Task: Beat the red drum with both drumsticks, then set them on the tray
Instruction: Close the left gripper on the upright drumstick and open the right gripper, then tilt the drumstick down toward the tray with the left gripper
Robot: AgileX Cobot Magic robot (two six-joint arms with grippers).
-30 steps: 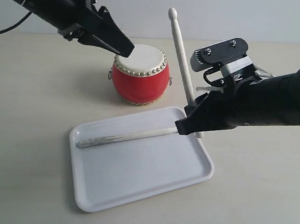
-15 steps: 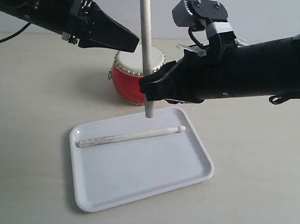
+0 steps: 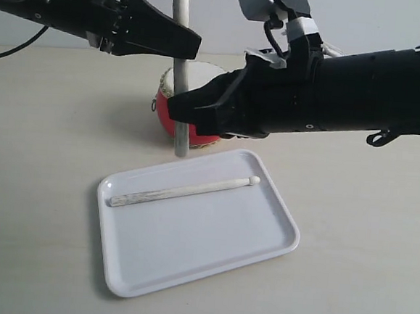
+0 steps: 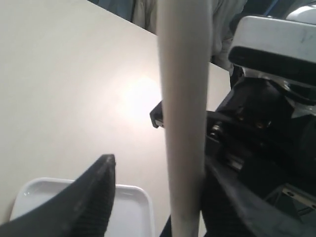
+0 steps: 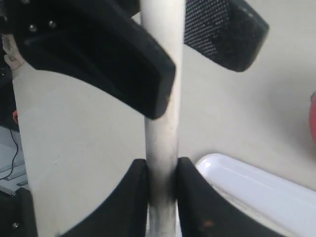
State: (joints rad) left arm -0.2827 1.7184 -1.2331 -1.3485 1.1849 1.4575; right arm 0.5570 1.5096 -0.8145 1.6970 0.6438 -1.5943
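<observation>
My right gripper is shut on one drumstick, holding it upright over the table just behind the tray's far rim. My left gripper is open higher up, one finger on each side of that stick, which rests against one finger. The second drumstick lies flat on the white tray. The red drum stands behind, partly hidden by my right gripper and the stick, but much of its white head and red body shows.
A pale tabletop spreads around the tray on all sides. Both black arms cross above the drum, and a black cable trails at the far left.
My right gripper has carried the upright stick leftwards, from the tray's right end to the drum's left side, into my left gripper's open jaws. The stick on the tray has not moved.
</observation>
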